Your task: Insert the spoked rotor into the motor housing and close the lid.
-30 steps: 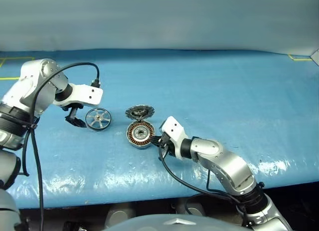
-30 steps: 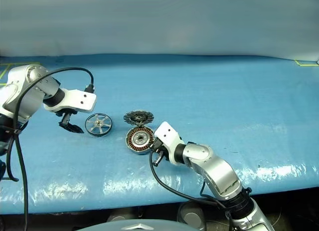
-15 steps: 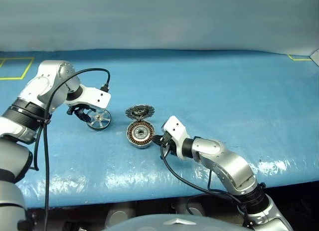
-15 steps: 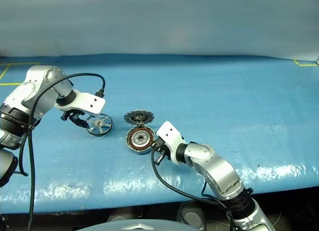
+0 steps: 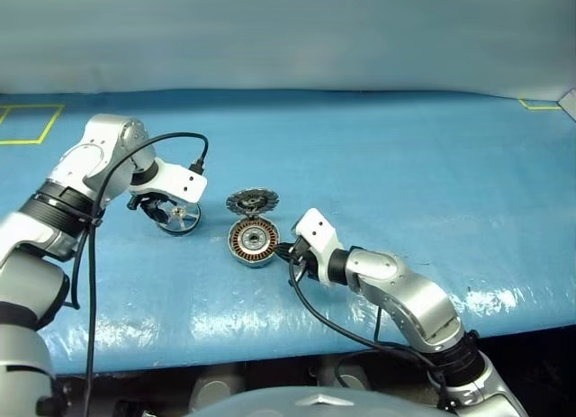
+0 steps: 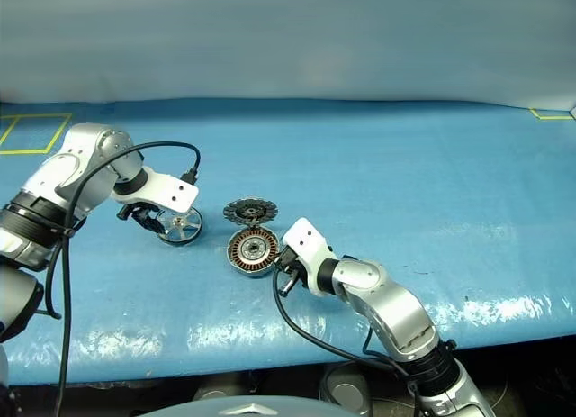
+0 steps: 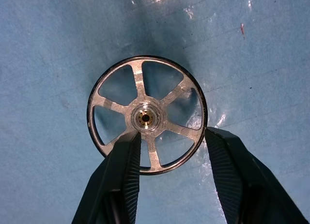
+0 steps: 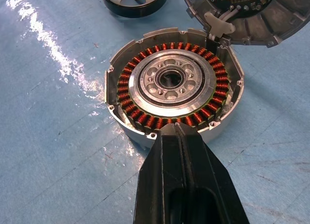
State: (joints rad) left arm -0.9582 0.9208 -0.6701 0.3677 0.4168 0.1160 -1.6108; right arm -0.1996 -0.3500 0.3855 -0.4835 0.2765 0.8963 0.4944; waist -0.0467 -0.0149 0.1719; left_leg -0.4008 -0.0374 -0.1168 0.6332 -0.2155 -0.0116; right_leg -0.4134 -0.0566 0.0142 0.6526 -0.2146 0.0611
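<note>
Bare silver metal on the spoked rotor (image 7: 147,120), brushed and faintly scratched, with a brassy hub. Glossy copper windings ringing machined, shiny metal inside the motor housing (image 8: 173,87). Matt cast grey on the lid (image 8: 271,21). Ribbed black matt fingers (image 7: 127,171). Blue table cover (image 5: 405,165) finely textured, glare-streaked.

Blue table (image 5: 405,165): spoked rotor (image 5: 183,217) left; motor housing (image 5: 253,241) centre, hinged lid (image 5: 251,201) open behind.

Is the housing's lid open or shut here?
Open: the lid is swung back, baring the housing's copper windings.
</note>
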